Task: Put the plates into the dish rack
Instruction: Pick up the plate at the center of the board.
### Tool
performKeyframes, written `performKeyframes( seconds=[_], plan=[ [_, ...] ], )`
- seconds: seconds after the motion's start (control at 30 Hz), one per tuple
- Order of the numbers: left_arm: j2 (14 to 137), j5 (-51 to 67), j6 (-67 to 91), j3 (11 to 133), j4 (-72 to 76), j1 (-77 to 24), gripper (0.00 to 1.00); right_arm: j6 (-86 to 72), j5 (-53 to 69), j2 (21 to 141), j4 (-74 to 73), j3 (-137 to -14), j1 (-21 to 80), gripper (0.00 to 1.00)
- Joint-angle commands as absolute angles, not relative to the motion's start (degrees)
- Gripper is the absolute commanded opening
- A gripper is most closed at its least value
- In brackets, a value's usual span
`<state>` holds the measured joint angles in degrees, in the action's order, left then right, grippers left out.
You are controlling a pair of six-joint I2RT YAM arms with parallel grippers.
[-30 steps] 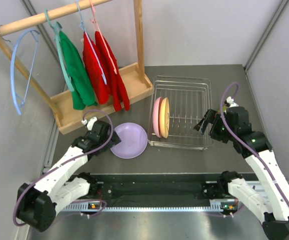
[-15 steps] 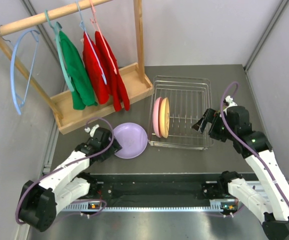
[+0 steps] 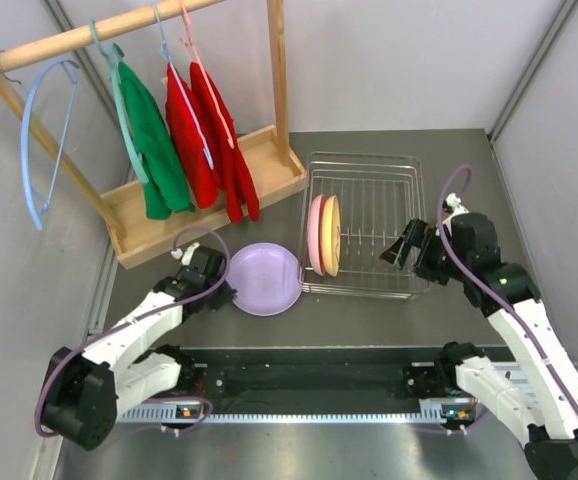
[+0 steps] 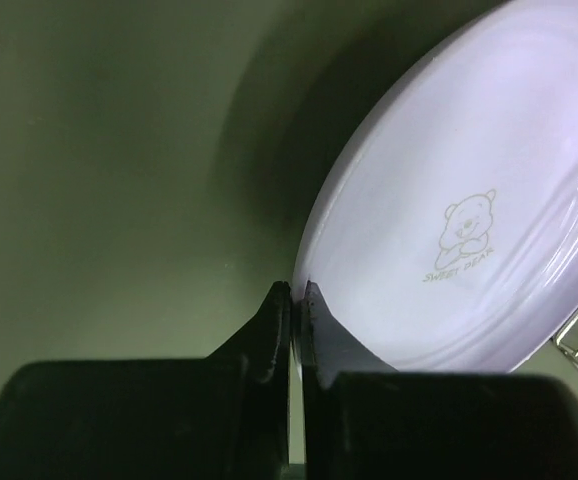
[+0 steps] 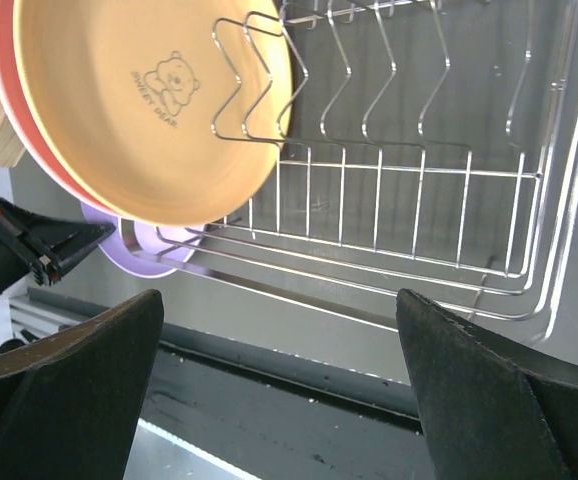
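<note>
We count three plates here: one pink plate [image 3: 313, 232], one orange-tan plate [image 3: 330, 237], one lavender plate [image 3: 265, 279]. Plus one dish rack [image 3: 361, 156], one wooden stand [image 3: 278, 80], one green garment [image 3: 154, 150], two red garments [image 3: 191, 140] [image 3: 231, 150] and four hangers [image 3: 31, 150].

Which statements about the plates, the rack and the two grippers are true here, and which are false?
1. A pink plate and an orange plate stand upright in the rack. True.
2. The purple plate stands in the rack too. False: it lies on the table beside the rack.
3. The right gripper is open and empty. True.
4. The left gripper is wide open. False: it is shut, its tips at the purple plate's rim.
</note>
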<state>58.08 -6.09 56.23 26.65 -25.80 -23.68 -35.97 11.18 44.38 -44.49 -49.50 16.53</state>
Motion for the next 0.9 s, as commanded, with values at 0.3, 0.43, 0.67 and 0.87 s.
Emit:
performKeyframes(
  seconds=[0.3, 0.43, 0.67, 0.87],
  plan=[
    [47.7, -20.8, 50.6, 47.3, -49.6, -23.7, 0.00, -35.4, 19.2, 44.0, -38.5, -48.5, 15.6, 0.99],
    [46.4, -18.7, 47.9, 53.0, -50.4, -23.8, 0.00, -35.0, 23.1, 43.2, -36.9, -49.0, 15.6, 0.99],
    [45.8, -12.2, 43.8, 60.8, -50.0, -23.8, 0.00, -35.0, 28.2, 42.5, -33.6, -50.4, 15.6, 0.99],
    [47.6, -4.6, 41.7, 64.3, -46.5, -23.7, 0.00, -36.4, 31.5, 42.5, -29.6, -51.0, 15.9, 0.99]
  ],
)
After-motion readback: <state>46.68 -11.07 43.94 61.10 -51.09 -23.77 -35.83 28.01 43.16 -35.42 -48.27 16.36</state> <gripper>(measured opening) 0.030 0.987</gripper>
